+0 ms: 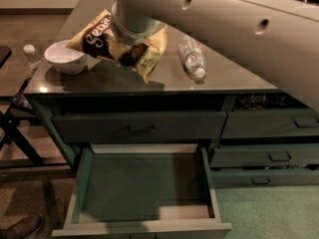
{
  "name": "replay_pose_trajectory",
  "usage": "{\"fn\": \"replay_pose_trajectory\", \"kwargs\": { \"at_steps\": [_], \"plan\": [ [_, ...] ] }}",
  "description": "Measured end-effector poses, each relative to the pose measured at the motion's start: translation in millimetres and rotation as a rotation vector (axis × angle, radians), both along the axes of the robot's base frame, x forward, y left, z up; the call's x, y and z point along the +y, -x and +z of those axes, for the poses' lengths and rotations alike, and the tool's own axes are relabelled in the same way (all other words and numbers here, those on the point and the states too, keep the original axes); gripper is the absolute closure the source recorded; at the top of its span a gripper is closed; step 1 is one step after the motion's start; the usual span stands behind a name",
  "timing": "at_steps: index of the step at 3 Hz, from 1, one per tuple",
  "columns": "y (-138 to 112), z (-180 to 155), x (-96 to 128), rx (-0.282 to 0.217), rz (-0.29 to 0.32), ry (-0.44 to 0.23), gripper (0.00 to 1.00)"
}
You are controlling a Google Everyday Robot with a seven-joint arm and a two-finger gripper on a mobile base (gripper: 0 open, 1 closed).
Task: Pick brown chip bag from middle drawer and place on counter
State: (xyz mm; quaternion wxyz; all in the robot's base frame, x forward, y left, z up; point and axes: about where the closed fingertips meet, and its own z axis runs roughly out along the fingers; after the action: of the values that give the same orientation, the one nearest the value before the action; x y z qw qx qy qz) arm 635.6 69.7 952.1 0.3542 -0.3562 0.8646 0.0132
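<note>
The brown chip bag (97, 34) hangs crumpled just above the counter (229, 78), casting a shadow on it, close to a white bowl. My gripper (130, 54) sits at the end of the big white arm that comes in from the upper right, and it is shut on the bag's middle. The fingers are mostly hidden by the wrist and the bag. The middle drawer (82, 183) is pulled wide open below the counter's front edge, with nothing showing on its pale bottom.
A white bowl (65, 58) stands on the counter's left part, and a clear plastic bottle (192, 58) lies to the right of the bag. Narrower drawers with bar handles (279, 156) are at right. A dark stand (12, 128) and a shoe (20, 228) are at left.
</note>
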Motion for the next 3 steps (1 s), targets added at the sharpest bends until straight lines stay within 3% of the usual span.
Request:
{"fn": "replay_pose_trajectory", "kwargs": {
  "at_steps": [3],
  "plan": [
    [-59.5, -50.0, -75.3, 0.040, -0.148, 0.057, 1.00]
  ]
}}
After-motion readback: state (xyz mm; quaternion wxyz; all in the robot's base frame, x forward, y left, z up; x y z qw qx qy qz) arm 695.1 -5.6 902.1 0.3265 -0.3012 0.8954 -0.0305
